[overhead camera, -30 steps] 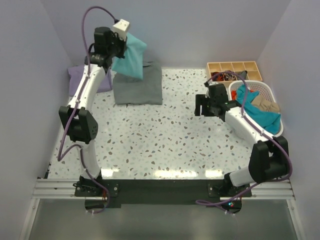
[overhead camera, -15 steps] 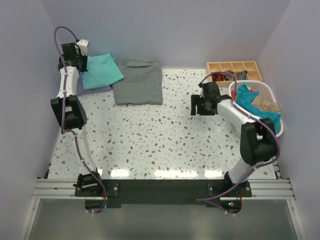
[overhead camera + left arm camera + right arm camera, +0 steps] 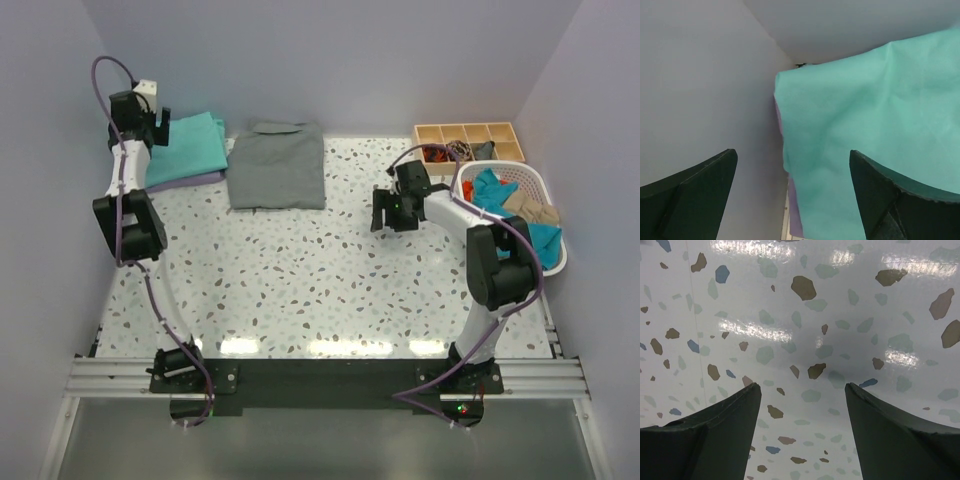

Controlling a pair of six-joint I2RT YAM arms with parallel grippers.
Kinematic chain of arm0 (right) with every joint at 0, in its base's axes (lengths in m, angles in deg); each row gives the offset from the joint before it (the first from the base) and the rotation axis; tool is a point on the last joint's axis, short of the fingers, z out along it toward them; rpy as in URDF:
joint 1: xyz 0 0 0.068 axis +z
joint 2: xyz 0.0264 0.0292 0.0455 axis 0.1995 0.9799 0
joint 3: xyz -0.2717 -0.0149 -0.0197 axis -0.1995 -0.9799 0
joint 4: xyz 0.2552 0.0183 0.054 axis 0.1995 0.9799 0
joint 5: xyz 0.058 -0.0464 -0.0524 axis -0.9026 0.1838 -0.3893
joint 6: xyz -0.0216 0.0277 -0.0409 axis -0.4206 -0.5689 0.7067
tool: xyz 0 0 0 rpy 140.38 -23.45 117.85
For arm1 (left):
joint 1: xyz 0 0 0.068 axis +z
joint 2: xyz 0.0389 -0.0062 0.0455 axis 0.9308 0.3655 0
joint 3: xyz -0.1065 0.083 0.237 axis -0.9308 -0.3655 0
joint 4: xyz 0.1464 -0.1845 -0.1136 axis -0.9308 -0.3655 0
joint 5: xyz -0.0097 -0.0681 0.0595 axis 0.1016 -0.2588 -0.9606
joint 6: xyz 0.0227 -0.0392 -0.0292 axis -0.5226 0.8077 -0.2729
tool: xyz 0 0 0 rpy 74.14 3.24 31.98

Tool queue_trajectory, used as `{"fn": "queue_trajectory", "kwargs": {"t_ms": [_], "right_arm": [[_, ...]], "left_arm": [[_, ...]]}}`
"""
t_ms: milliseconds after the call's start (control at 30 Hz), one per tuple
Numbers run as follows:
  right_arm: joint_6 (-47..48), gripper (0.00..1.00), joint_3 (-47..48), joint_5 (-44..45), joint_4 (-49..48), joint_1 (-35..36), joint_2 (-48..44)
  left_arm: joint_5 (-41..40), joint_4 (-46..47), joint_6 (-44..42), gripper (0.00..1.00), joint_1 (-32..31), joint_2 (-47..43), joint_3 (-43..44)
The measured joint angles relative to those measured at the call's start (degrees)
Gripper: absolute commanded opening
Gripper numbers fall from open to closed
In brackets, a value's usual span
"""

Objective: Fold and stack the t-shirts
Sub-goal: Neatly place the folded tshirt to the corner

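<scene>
A folded turquoise t-shirt point(image 3: 190, 147) lies on top of a lavender t-shirt point(image 3: 195, 181) in the back left corner. My left gripper point(image 3: 157, 128) hovers at its left edge, open, with nothing between the fingers. In the left wrist view the turquoise t-shirt point(image 3: 875, 135) fills the right side, a strip of the lavender t-shirt point(image 3: 793, 212) shows under its edge, and the left gripper point(image 3: 792, 151) stands wide. A folded grey t-shirt point(image 3: 277, 166) lies to the right of the pile. My right gripper point(image 3: 386, 214) is open over bare table point(image 3: 805, 330); the right gripper point(image 3: 802, 385) holds nothing.
A white laundry basket point(image 3: 531, 180) with teal and tan clothes stands at the right edge. Behind it is a wooden compartment tray point(image 3: 468, 137). Walls close in on the left, back and right; the left gripper is close to the left wall point(image 3: 695, 90).
The left arm swung left from above the grey t-shirt, laid the turquoise t-shirt on the lavender one and let go. The right gripper drifted slightly left.
</scene>
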State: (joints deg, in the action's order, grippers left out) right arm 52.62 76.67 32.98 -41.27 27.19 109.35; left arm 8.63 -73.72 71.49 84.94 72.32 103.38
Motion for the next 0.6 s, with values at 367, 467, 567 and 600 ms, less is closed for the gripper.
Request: {"fn": "queue_trajectory", "kwargs": {"t_ms": [367,467,567,600], "right_arm": [[0.04,0.73,0.13,-0.24,-0.09,0.04,-1.44],[0.07,0.73,-0.81,-0.2,-0.28,0.04,-3.72],[0.09,0.73,-2.89,0.0,-0.76,0.04,-7.15],[0.09,0.73,-3.87,0.13,-0.9,0.07,-8.61]], "left_arm": [[-3.21,3.67,5.22,1.0,-2.47,-10.75,-16.57],[-3.65,4.2,5.75,1.0,-6.8,-18.43,-22.23],[-3.82,5.73,6.47,1.0,-13.81,-26.91,-26.27],[-3.82,6.16,7.06,1.0,-16.24,-29.77,-27.69]]}}
